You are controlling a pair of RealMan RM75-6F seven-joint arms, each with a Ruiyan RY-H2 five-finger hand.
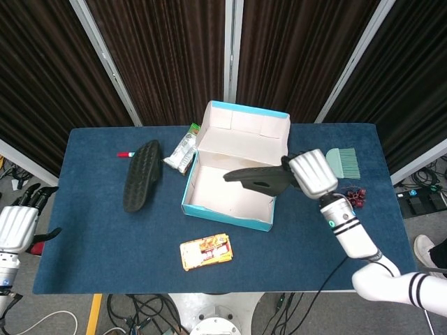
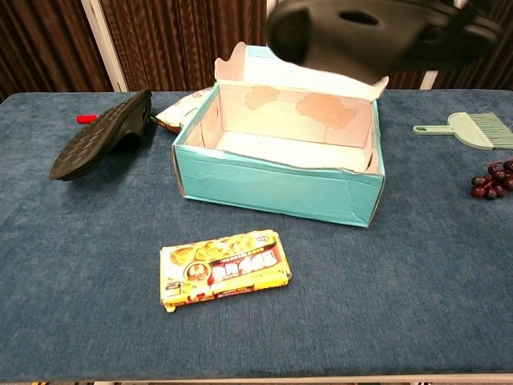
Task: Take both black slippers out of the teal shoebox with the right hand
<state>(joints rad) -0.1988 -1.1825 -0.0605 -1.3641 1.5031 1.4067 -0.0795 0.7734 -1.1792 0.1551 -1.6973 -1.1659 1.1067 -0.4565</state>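
My right hand (image 1: 311, 173) grips a black slipper (image 1: 257, 177) by its heel end and holds it in the air over the right side of the teal shoebox (image 1: 225, 216). In the chest view that slipper (image 2: 377, 36) hangs high above the shoebox (image 2: 276, 186), whose inside shows only its pale floor. The other black slipper (image 1: 142, 174) lies sole up on the blue table left of the box, seen also as the slipper (image 2: 104, 133) at the far left. My left hand (image 1: 17, 225) hangs off the table's left edge, holding nothing.
A yellow snack pack (image 1: 205, 251) lies in front of the box. A snack bag (image 1: 183, 150) and a red marker (image 1: 125, 154) lie at the back left. A teal brush (image 1: 339, 162) and dark grapes (image 1: 347, 198) sit at the right, under my right arm.
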